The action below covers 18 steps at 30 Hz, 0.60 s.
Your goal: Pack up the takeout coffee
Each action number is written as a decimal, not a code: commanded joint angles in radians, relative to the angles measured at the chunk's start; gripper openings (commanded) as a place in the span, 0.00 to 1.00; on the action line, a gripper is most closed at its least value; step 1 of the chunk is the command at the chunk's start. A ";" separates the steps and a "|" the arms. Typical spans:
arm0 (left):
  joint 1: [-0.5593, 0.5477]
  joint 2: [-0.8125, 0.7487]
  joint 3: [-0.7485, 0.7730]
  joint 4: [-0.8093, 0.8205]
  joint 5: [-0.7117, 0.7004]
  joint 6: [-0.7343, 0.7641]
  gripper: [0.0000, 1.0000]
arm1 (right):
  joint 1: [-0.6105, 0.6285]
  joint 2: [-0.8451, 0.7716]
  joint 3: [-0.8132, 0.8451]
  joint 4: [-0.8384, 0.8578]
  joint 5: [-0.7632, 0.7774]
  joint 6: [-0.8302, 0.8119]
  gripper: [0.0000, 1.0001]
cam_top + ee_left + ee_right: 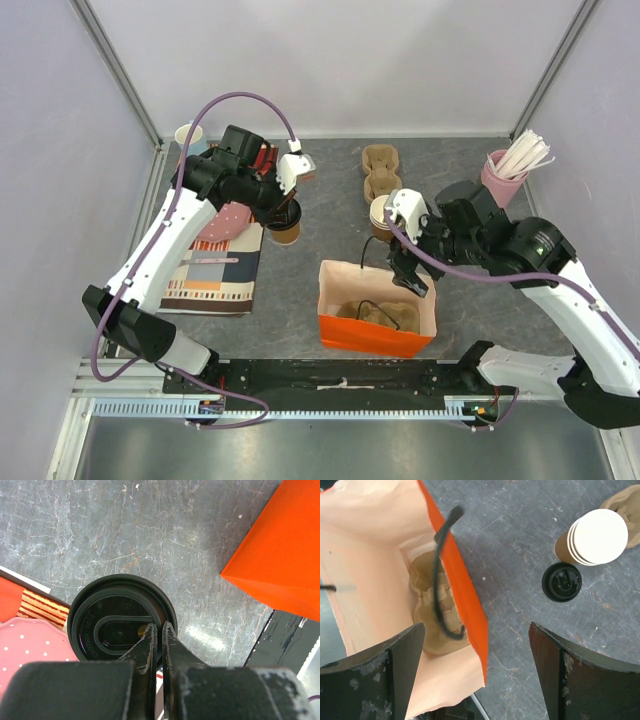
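Left pincer (159,626) nips takeout coffee (115,607); its embossed lettering unreadable.

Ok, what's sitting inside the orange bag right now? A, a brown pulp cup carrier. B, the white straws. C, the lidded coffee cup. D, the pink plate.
A: the right wrist view looks down into the orange bag and shows a brown pulp cup carrier on its bottom, while the lidded coffee cup is outside the bag.
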 commanded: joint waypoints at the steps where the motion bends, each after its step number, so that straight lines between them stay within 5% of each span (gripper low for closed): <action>1: 0.004 -0.024 0.056 -0.019 0.015 0.032 0.02 | 0.000 -0.046 -0.062 0.053 -0.051 -0.079 0.92; 7: 0.004 0.010 0.088 -0.013 0.047 0.009 0.02 | -0.001 0.014 -0.102 0.064 -0.073 -0.155 0.82; 11: 0.004 0.013 0.082 0.004 0.059 0.000 0.02 | 0.002 0.005 -0.100 0.058 -0.068 -0.176 0.55; 18: 0.004 0.005 0.062 0.004 0.056 0.023 0.02 | 0.020 -0.014 -0.150 0.047 -0.059 -0.176 0.45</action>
